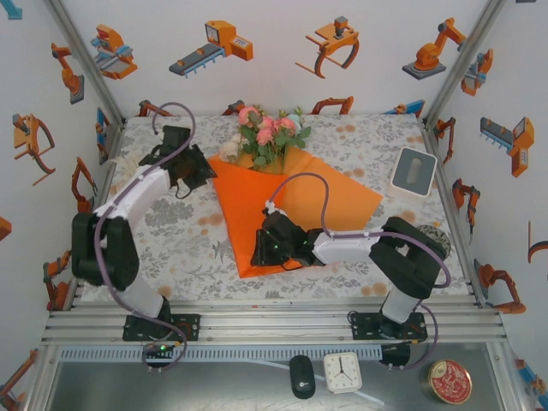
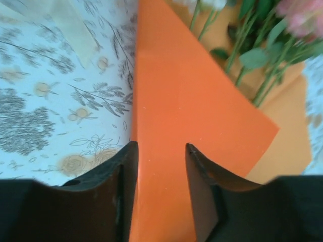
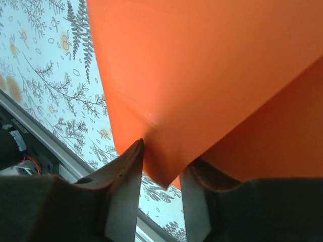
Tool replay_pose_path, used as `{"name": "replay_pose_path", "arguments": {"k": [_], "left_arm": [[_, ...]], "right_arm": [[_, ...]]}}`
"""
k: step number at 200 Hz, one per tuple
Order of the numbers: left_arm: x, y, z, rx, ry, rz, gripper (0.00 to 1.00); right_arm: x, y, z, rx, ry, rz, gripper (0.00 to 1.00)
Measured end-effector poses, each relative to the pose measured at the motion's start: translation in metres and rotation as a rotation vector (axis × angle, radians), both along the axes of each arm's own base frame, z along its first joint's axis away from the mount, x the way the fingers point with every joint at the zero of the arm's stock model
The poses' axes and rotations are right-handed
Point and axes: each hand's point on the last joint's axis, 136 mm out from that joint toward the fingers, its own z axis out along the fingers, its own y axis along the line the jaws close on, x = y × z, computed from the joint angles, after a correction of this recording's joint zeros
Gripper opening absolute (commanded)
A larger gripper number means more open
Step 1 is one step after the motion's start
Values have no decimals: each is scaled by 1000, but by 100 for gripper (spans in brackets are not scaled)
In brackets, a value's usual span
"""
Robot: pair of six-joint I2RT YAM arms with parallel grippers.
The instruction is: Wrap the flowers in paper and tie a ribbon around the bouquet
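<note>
Closest of all, in front of the orange paper (image 1: pixel 342 201), sit a black mouse (image 1: pixel 301 375), a small white clock (image 1: pixel 342 372) and a round red tin (image 1: pixel 450 381). The gold writing on the tin is too small to read. Next come silver metal rails (image 1: pixel 274 321), where both arms are bolted.

The right gripper (image 3: pixel 162 156) is at the paper's near tip. Its fingers are a little way apart with the folded tip between them. I cannot tell if they squeeze it. The left gripper (image 2: pixel 160 146) is over the paper's left edge, its fingers a little apart, holding nothing.

The paper lies partly folded over on a tablecloth (image 1: pixel 180 231) printed with grey and orange flowers. The flowers (image 1: pixel 270 133), pink and white with green stems, lie on the paper's far end. A cream ribbon (image 2: pixel 70 25) lies on the cloth left of the paper. A white box (image 1: pixel 413 171) stands right of the paper. Behind the paper are white walls (image 1: pixel 257 77) with orange robot pictures.
</note>
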Motion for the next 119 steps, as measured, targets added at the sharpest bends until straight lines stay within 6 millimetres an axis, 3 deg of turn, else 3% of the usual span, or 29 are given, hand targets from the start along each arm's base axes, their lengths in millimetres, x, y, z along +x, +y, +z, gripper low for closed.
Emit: {"name": "replay_pose_path", "arguments": {"k": [19,39,79,101,119], "left_arm": [[2,-20,-43,5,99,-57,34],[2,-31,-64,10,144,-93,30],[17,-45,-67,-4,133,-141,28],[16,-49,-67,4,129,-160,28],[15,-53,-68,10,130,-178,29]], "right_arm": [[1,-1,9,9,-16,-4,49],[2,-6,23,14,-36,-12,52],[-1,-29,75,40,-112,-44,54],[-1,-45,112,67,-187,-79,46],[2,-41,134,93,-231,-65,44]]}}
